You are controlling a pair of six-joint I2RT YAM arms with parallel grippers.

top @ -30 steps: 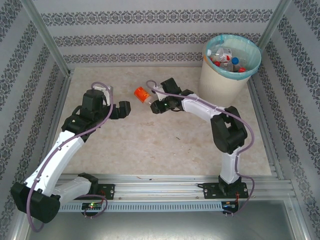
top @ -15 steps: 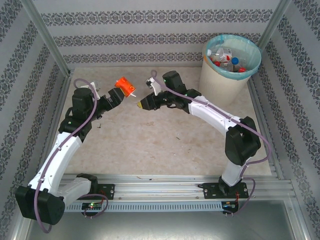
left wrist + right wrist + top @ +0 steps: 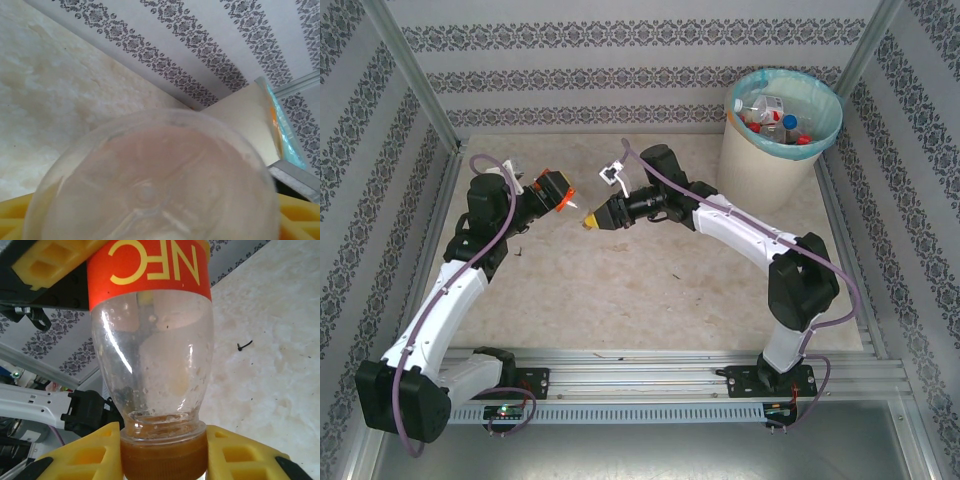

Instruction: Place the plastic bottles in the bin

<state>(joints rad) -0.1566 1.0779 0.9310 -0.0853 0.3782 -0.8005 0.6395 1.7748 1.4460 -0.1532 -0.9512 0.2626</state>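
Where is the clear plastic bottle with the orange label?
Top view, left of centre: the clear orange-labelled bottle spans both grippers, left gripper on its labelled body, right gripper pinching its brown cap.

In the left wrist view the bottle (image 3: 150, 185) is blurred, its base cut off at the lower edge; the bin (image 3: 245, 122) sits partly hidden behind it.

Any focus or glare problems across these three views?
Top external: evenly lit, sharp, soft shadows only. Left wrist: the bottle base sits so close it is a hazy blur, while the wall pattern behind is sharp. Right wrist: bottle in focus, white glare streaks down its clear body.
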